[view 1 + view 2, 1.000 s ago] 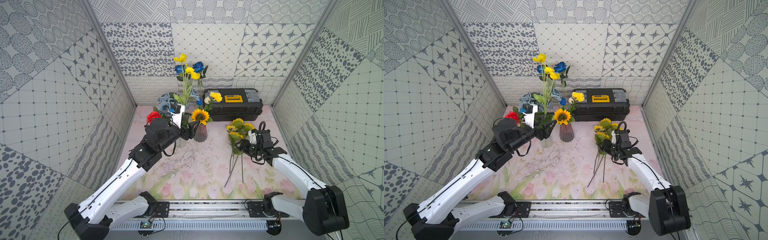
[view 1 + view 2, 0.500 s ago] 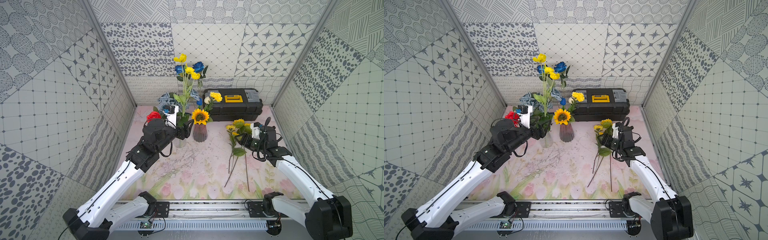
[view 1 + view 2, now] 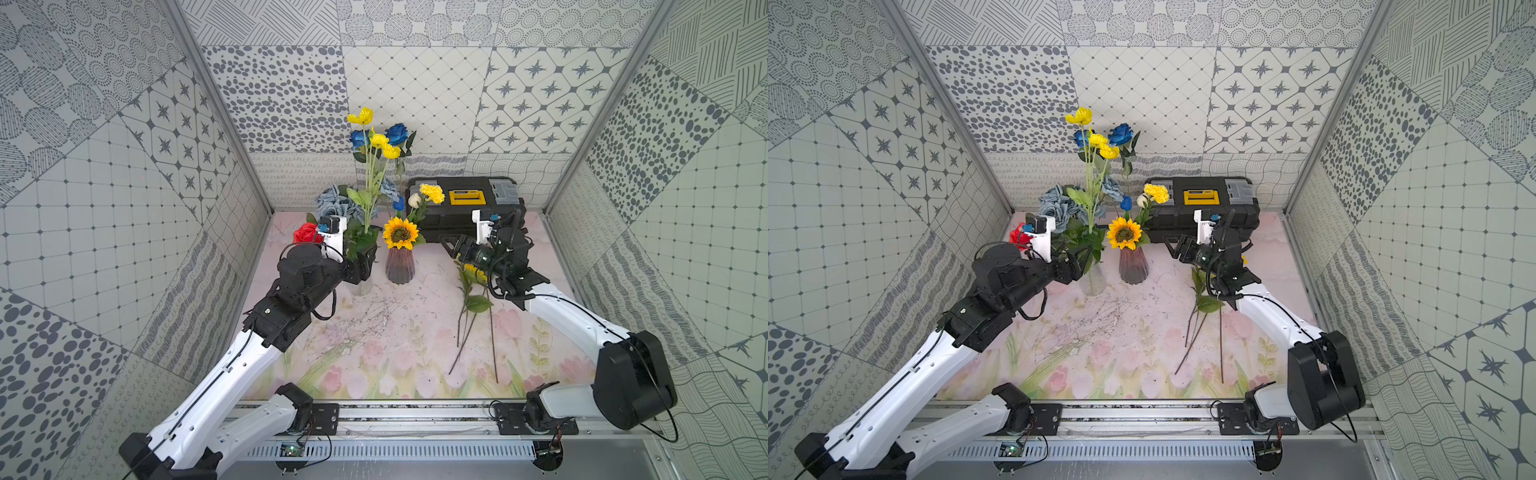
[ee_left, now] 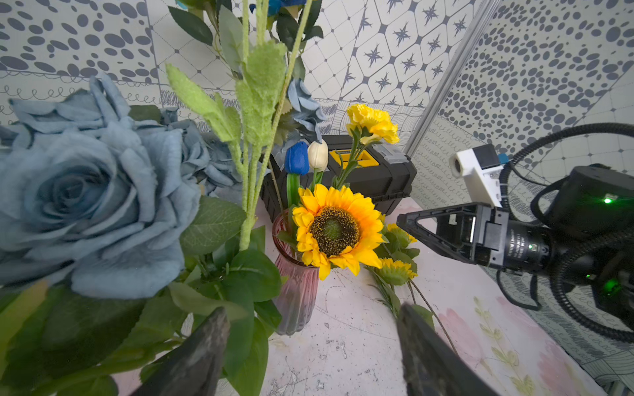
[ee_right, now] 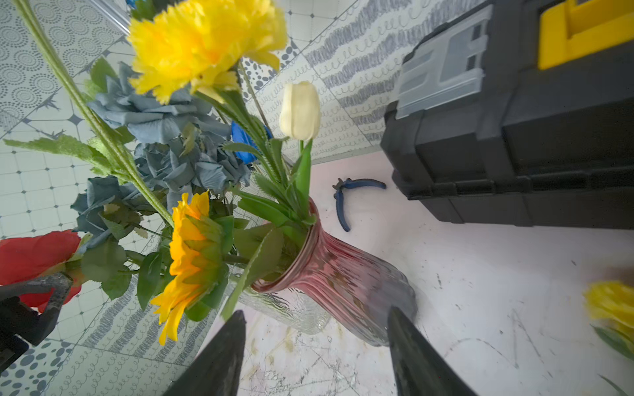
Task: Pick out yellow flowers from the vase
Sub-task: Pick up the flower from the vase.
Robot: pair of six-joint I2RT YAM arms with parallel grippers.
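- The right gripper (image 5: pixel 315 315) has its fingers spread wide with nothing between them, and it points at the pink vase (image 5: pixel 343 284). If it goes in low, I think a finger can push the glass body and tip the vase over.
- Two yellow flowers stand in this vase: the sunflower (image 3: pixel 400 233) and the yellow carnation (image 3: pixel 432 193). The sunflower stem is hidden under leaves, so a grip on the head alone may slip or bend it.
- The white tulip (image 5: pixel 300 109) rises from the same neck, just beside the carnation stem. Open fingers could close on both, and the wrong flower would come out too.
- The left gripper (image 4: pixel 312 312) is also spread and empty, among the leaves at the clear vase (image 3: pixel 360 286). There the tall yellow spray (image 3: pixel 376 137) stands together with the grey-blue roses (image 4: pixel 85 192). A sideways pull on such a long stem may drag the roses or topple the vase against the pink one just beside it.
- Both arms reach toward the two vases from opposite sides and are near each other, so they may collide.
- Some picked yellow flowers (image 3: pixel 476 274) lie on the mat (image 3: pixel 395 332) under the right arm. Its cables could sweep them away.
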